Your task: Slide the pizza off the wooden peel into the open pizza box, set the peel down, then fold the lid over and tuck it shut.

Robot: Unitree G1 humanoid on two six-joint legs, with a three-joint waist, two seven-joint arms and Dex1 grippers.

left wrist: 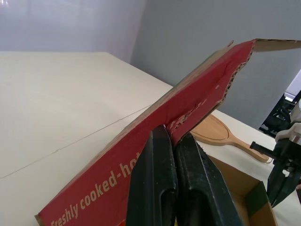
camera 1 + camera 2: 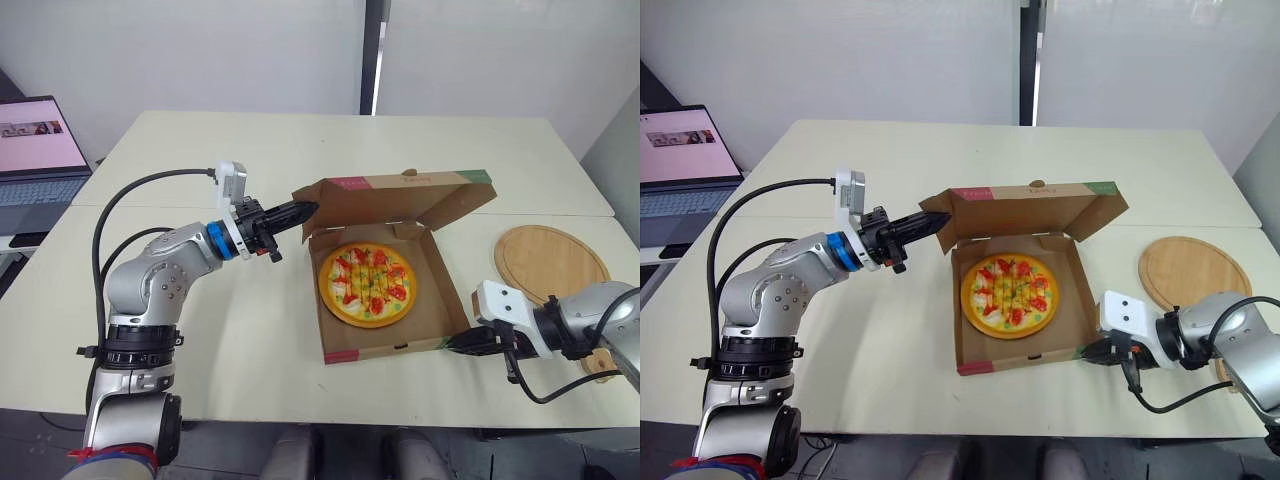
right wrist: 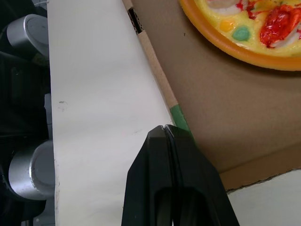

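The pizza lies flat inside the cardboard pizza box. The box lid stands half raised, leaning forward over the back of the box. My left gripper is shut, its tips against the lid's left corner; in the left wrist view the red lid flap rests right at the fingertips. My right gripper is shut and sits low at the box's front right corner, touching the green-marked wall. The round wooden peel lies flat on the table to the right of the box.
An open laptop stands at the far left on a separate surface. The pale table has a seam running across it behind the box. My right forearm lies over the peel's handle end.
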